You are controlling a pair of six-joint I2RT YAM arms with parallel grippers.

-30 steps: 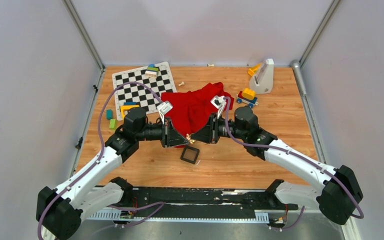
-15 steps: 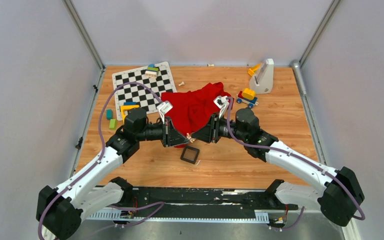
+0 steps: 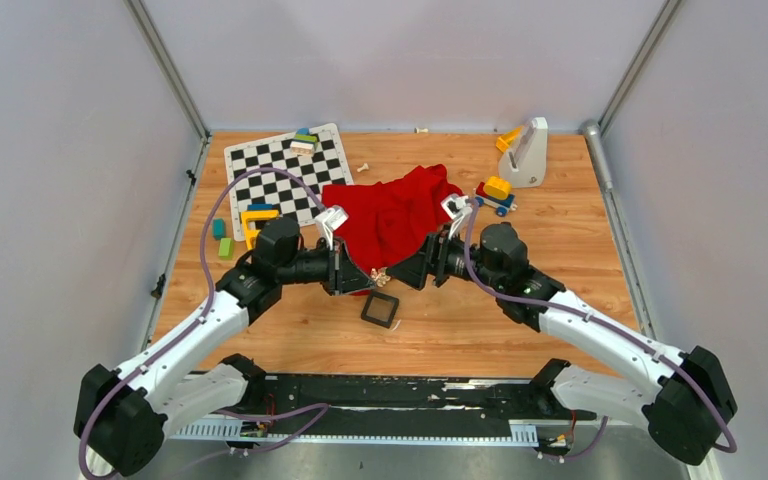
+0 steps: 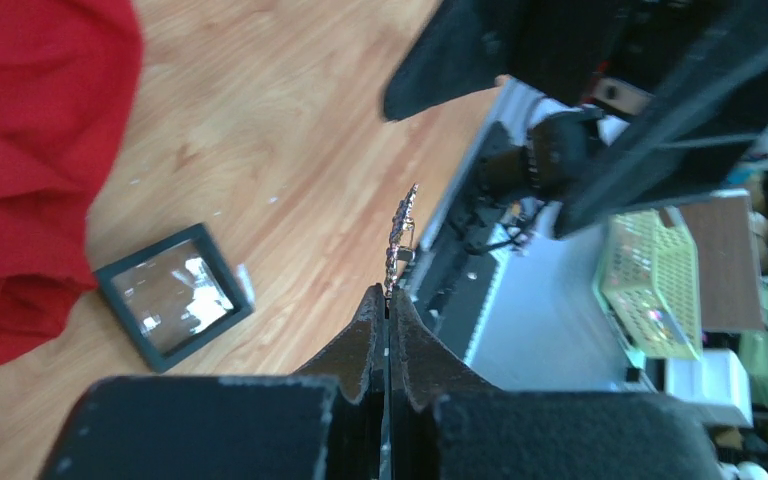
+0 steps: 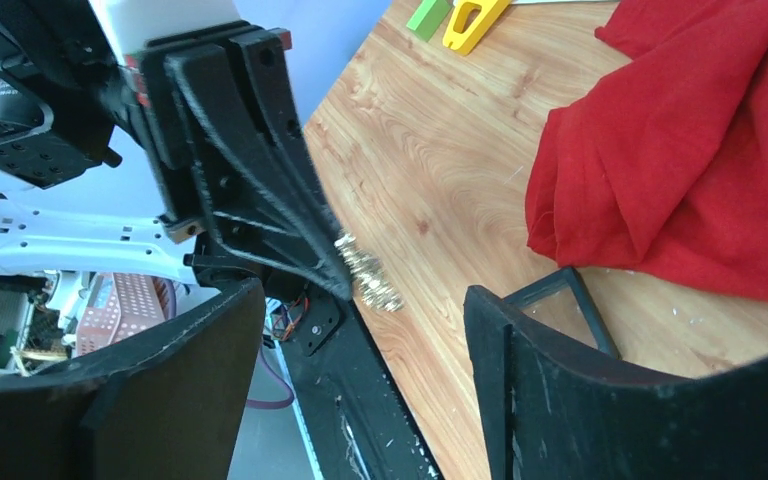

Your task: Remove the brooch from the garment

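Our right claw (image 5: 362,292) now gapes wide, backed toward 3 o'clock; pinched only by its edge in our left claw (image 4: 387,297), the brooch (image 4: 400,232) could slip.

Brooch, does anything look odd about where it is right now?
The brooch is off the garment, which lies crumpled; the shut left gripper pinches it by one end. The right gripper stands open beside it, empty.
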